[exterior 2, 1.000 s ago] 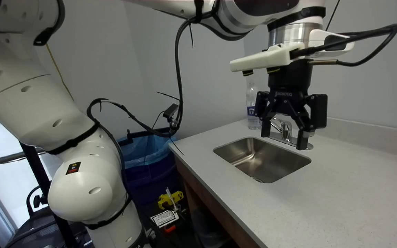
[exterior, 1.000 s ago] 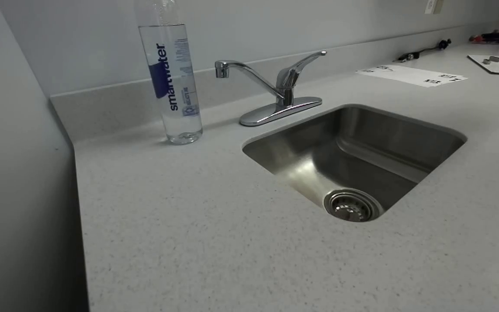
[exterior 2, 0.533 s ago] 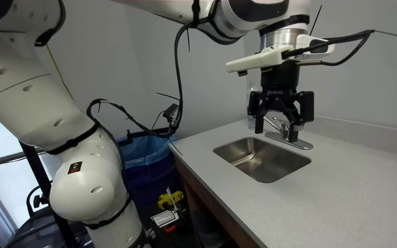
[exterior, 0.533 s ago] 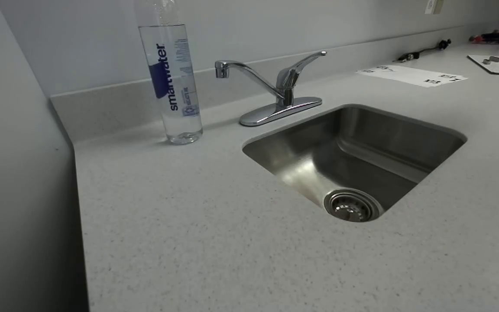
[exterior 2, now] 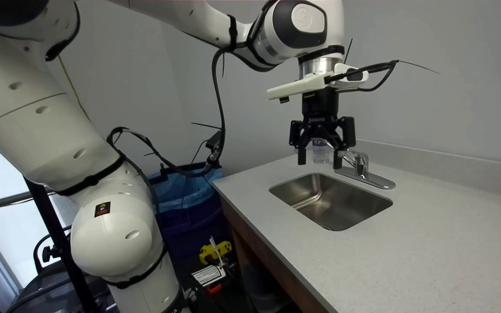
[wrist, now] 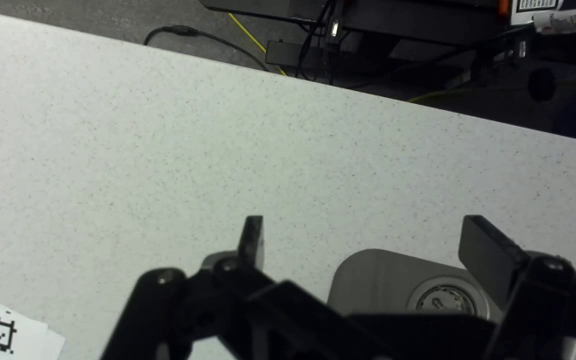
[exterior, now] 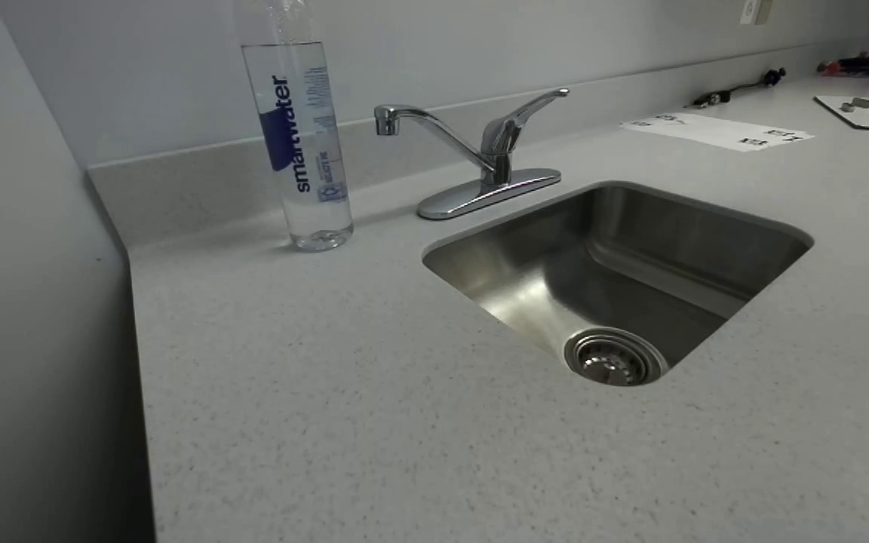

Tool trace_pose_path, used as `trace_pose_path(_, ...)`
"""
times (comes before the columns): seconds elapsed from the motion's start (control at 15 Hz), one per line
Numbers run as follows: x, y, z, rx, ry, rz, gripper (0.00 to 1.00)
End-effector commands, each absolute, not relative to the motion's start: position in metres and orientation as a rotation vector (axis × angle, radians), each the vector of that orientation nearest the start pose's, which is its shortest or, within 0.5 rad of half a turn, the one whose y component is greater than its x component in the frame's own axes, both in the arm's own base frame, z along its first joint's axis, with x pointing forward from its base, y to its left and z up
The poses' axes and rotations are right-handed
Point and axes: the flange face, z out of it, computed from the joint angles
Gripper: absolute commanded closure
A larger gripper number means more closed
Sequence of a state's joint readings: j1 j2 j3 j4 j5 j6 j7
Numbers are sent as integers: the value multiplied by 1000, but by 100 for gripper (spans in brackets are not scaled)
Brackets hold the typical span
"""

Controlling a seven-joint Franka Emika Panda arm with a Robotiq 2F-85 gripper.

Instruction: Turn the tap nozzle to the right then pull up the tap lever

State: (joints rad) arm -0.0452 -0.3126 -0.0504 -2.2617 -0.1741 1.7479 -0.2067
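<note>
While the empty end effector gapes wide, the tap nozzle slants up toward the bottle

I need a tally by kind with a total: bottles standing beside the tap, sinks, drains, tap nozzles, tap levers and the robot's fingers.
Bottle: 1
Sink: 1
Drain: 1
Tap nozzle: 1
Tap lever: 1
Fingers: 2
Total: 7
</note>
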Motion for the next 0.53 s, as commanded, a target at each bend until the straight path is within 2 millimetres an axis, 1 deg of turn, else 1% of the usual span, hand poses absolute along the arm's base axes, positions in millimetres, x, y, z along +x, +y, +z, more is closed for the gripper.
trace_pose_path(0.0, 437, -22, 465, -3231, -368, 342, 0)
trace_pose_path(0.13, 439, -3, 463, -3224, -441, 339, 0)
trace_pose_path(0.2, 441, 2, 467, -3221, -476, 328, 0)
trace_pose_path(0.47, 443, 29, 470, -3193, -578, 244, 0)
